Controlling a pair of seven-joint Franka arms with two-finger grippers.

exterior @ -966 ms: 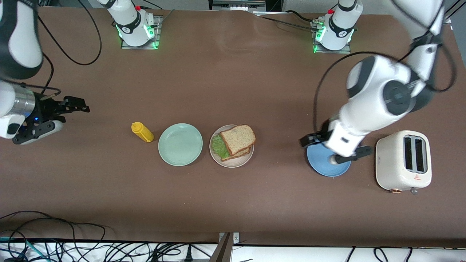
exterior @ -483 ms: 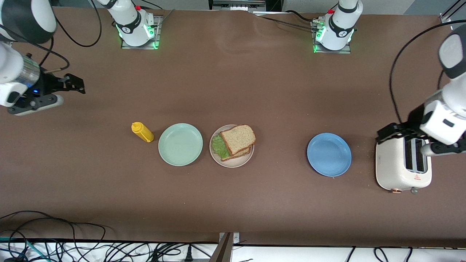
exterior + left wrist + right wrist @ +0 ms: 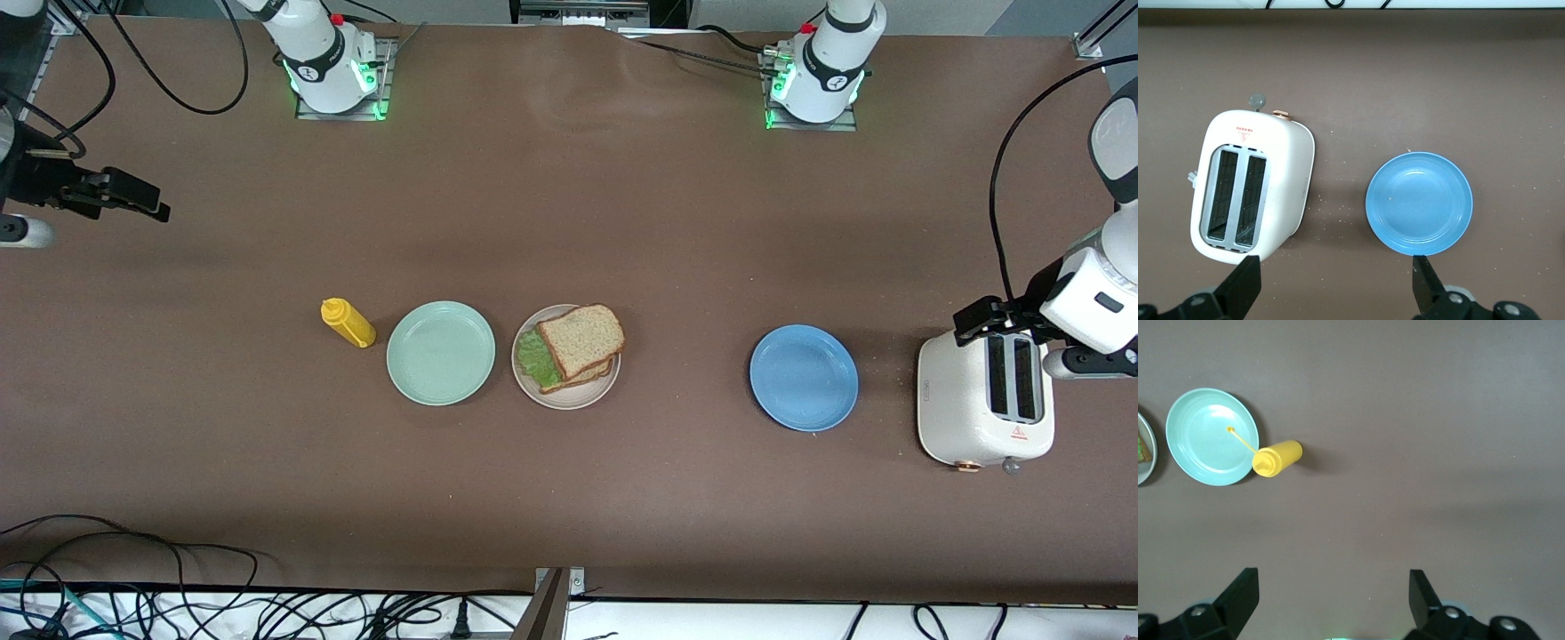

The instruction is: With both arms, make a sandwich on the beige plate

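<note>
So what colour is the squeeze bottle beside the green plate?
The squeeze bottle is yellow all over, cap included; the right wrist view shows it best.

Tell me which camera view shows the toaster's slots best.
The left wrist view: it looks straight down on the toaster, so both slots show whole. The front view shows the toaster too, but the left tool hangs over its slot end and covers part. The right wrist view does not show it.

**Brown bench, five things in a row**

On the brown bench (image 3: 569, 196) stand a yellow bottle (image 3: 348, 323), mint green plate (image 3: 440, 353), beige plate (image 3: 605, 384), blue plate (image 3: 804, 378) and white toaster (image 3: 984, 404), running toward the left arm's end.
</note>
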